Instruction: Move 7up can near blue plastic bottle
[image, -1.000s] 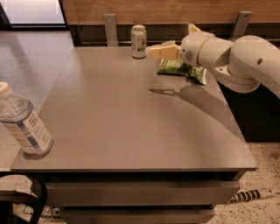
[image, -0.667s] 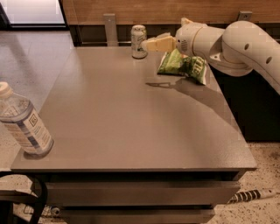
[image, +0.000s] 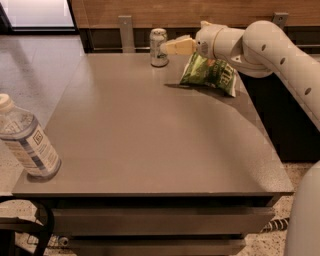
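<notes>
The 7up can (image: 158, 47) stands upright at the far edge of the grey table (image: 150, 130), silver-white with green print. My gripper (image: 167, 47) is at the can's right side, its cream fingers (image: 176, 46) pointing left and reaching the can. The blue plastic bottle (image: 26, 140) stands at the table's near left corner, with a white cap and a striped label. It is far from the can.
A green crinkled chip bag (image: 210, 74) lies on the table just below my arm (image: 265, 47), right of the can. A wooden wall and dark ledge run behind the table. Tiled floor lies to the left.
My gripper has moved left and toward the far edge, from over the chip bag to the can's right side. The can, bag and bottle have not moved.
</notes>
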